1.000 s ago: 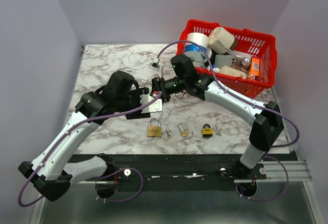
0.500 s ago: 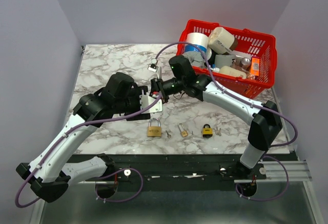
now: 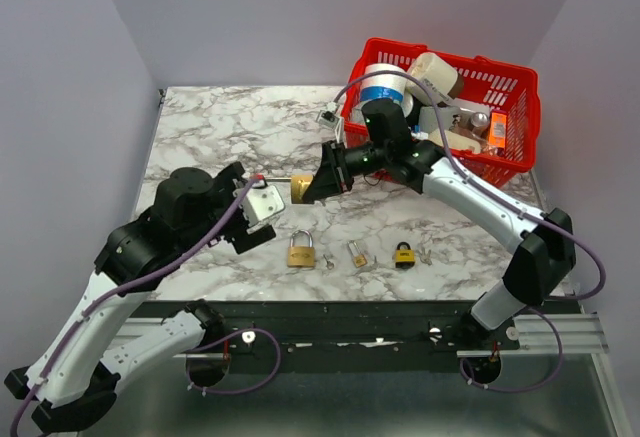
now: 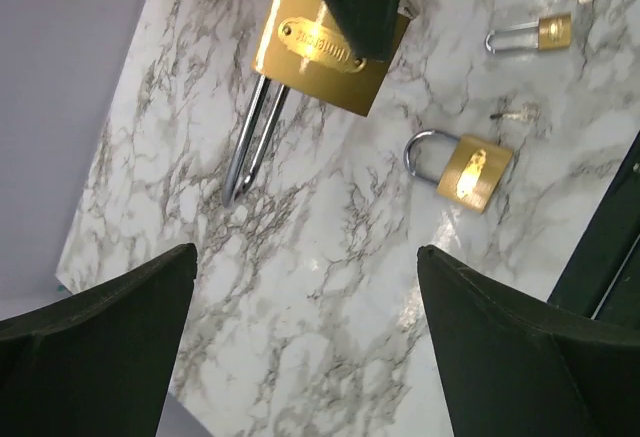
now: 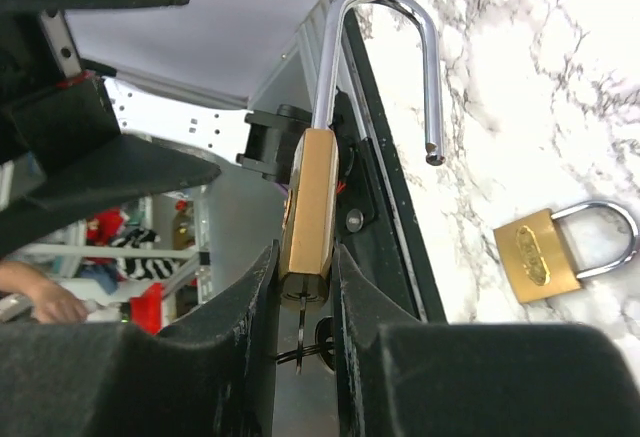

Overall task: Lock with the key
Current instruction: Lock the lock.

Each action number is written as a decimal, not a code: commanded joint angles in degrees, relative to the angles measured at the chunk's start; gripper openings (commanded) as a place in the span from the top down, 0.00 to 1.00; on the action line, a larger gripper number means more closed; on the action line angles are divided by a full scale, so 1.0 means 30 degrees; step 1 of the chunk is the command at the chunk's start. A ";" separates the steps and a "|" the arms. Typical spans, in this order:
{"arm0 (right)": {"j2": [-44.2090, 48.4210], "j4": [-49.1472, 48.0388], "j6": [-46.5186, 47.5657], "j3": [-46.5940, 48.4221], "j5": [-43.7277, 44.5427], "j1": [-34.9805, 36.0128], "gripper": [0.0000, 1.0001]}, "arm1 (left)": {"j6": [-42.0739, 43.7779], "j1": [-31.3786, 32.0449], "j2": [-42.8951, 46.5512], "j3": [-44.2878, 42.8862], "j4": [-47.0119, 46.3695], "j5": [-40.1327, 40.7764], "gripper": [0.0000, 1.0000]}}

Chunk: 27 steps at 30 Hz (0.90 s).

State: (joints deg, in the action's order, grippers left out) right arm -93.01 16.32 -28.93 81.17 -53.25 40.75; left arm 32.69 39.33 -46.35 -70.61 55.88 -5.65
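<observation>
Above the marble table (image 3: 200,127), the right gripper (image 5: 303,277) clamps a brass padlock (image 5: 308,207), its shackle (image 5: 385,2) open; a key (image 5: 303,322) seems seated in its base. Nearby, the left gripper (image 4: 305,257) gapes wide and empty. Locking appears not yet done.

The counter (image 3: 200,127) was white with wiggly grey lines, like marble. The basket (image 3: 518,97) was red. The right gripper (image 5: 305,277) was black, and the padlock (image 5: 308,207) in it was gold with a shiny silver loop. The big lock (image 3: 301,250) and the small lock (image 3: 357,254) were gold too. The dark lock (image 3: 404,254) was black and yellow. The left arm (image 3: 100,297) and right arm (image 3: 470,197) were white and black, with purple cables (image 3: 598,262). The walls (image 3: 80,57) were pale purple.
</observation>
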 commanded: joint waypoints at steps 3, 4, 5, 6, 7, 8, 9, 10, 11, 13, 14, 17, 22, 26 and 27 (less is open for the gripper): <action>0.3345 0.0183 0.3544 0.0397 -0.1731 0.0039 0.99 | -0.6463 -0.0660 0.0974 0.0713 -0.2977 -0.0397 0.01; 0.3667 0.0389 0.4303 0.0280 -0.1847 0.0010 0.99 | -0.6588 -0.0659 0.1209 0.0888 -0.3387 -0.1040 0.01; 0.4366 0.0913 0.4658 0.0163 -0.1848 0.0010 0.99 | -0.6299 -0.0688 0.1733 0.1064 -0.4000 -0.1887 0.01; 0.4634 0.1180 0.4923 -0.0012 -0.1790 0.0039 0.99 | -0.5513 -0.0660 0.2115 0.1385 -0.4471 -0.3433 0.01; 0.4985 0.1356 0.5187 -0.0391 -0.1906 0.0039 0.99 | -0.5534 -0.0659 0.2554 0.2229 -0.5113 -0.3652 0.01; 0.5278 0.1532 0.5276 -0.0598 -0.1994 0.0039 0.99 | -0.5737 -0.0659 0.3487 0.2614 -0.6512 -0.3770 0.01; 0.5832 0.1650 0.5364 -0.0803 -0.2082 0.0039 0.99 | -0.5855 -0.0659 0.3902 0.2908 -0.7048 -0.3829 0.01; 0.6099 0.1651 0.5481 -0.1240 -0.2286 0.0010 0.99 | -0.5625 -0.0688 0.4341 0.3404 -0.7459 -0.4033 0.01; 0.6334 0.1738 0.5540 -0.1419 -0.2346 0.0039 0.99 | -0.5303 -0.0689 0.4955 0.3641 -0.8073 -0.4122 0.01; 0.6921 0.1797 0.5774 -0.1829 -0.2782 0.0039 0.99 | -0.4077 -0.0659 0.5340 0.4110 -0.8312 -0.4385 0.02; 0.7038 0.1856 0.5833 -0.2179 -0.2960 0.0039 0.99 | -0.3548 -0.0688 0.5545 0.4228 -0.8342 -0.4502 0.05; 0.7332 0.1915 0.5834 -0.2533 -0.3575 0.0068 0.99 | -0.2055 -0.0688 0.5315 0.4318 -0.8023 -0.5611 0.12; 0.7157 0.1885 0.5951 -0.2359 -0.4161 0.0039 0.99 | -0.1374 -0.0660 0.4874 0.4374 -0.8546 -0.7959 0.21; 0.7127 0.1885 0.6360 -0.2153 -0.4485 0.0068 0.99 | -0.0497 -0.0688 0.4055 0.4259 -0.8518 -0.8224 0.28; 0.7127 0.1914 0.6477 -0.2182 -0.4543 0.0039 0.99 | -0.0408 -0.0660 0.3850 0.4201 -0.8460 -0.8253 0.28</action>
State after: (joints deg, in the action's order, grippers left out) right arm -72.36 24.08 -11.73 72.84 -62.46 40.56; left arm 27.81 37.45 -32.64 -58.19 32.45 -26.11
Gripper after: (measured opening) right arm 0.297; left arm 0.733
